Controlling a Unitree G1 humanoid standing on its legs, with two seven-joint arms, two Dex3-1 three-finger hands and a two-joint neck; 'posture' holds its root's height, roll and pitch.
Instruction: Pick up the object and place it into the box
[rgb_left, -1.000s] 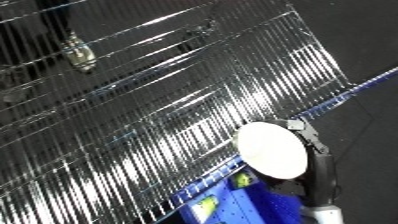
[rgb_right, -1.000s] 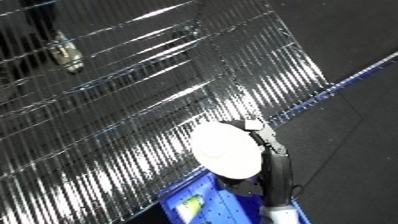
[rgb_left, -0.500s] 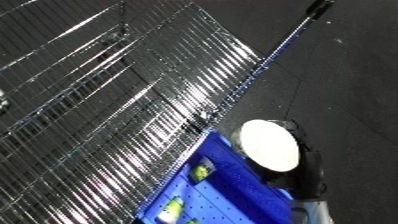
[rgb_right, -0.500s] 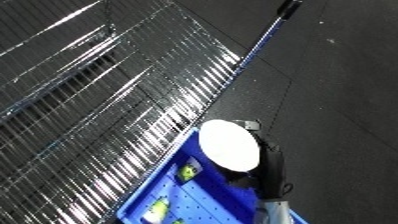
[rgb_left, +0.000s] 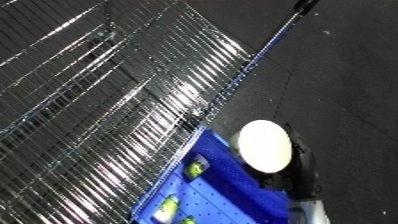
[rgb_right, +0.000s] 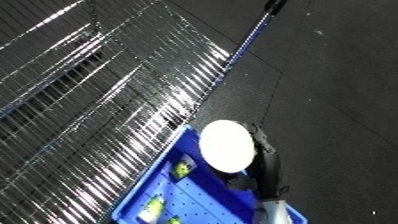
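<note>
Robot hand (rgb_left: 298, 167): right one, wrapped round a white round thing (rgb_left: 263, 146).
Do well: lower it over the blue bin (rgb_right: 209, 200), then let go.

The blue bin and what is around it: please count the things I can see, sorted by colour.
Blue: 1, the bin.
White: 1, a round disc held by the right hand above the bin.
Yellow-green: 3, small objects in the bin.
Silver: 1, the wire rack.
Total: 6.
</note>
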